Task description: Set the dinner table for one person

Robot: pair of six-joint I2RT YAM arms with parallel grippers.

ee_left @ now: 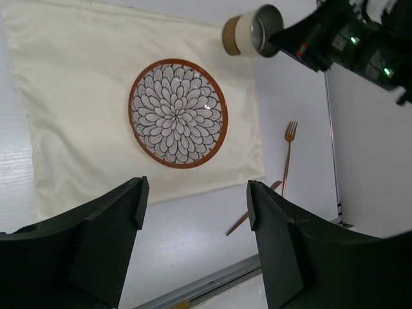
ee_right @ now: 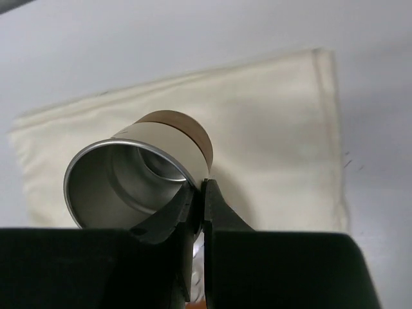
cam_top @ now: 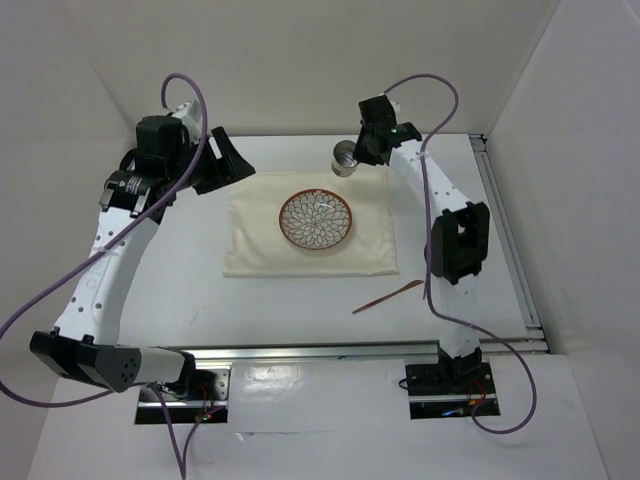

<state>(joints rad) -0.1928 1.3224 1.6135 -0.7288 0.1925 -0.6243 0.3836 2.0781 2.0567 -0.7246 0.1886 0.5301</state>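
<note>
A cream cup with a brown base and steel inside (cam_top: 345, 158) (ee_left: 248, 33) (ee_right: 141, 174) hangs tilted over the far right corner of the cream cloth (cam_top: 250, 245) (ee_right: 277, 129). My right gripper (cam_top: 358, 155) (ee_right: 203, 187) is shut on its rim, one finger inside and one outside. A round flower-patterned plate with a brown rim (cam_top: 316, 220) (ee_left: 178, 113) lies in the middle of the cloth on the dinner table (cam_top: 190, 300). My left gripper (cam_top: 228, 162) (ee_left: 196, 193) stands open and holds nothing, raised over the cloth's far left corner.
A copper fork (ee_left: 289, 148) lies on the white top right of the cloth, partly under the right arm in the top view. A second thin copper utensil (cam_top: 388, 296) (ee_left: 248, 217) lies slanted near it. A metal rail (cam_top: 350, 350) runs along the near edge.
</note>
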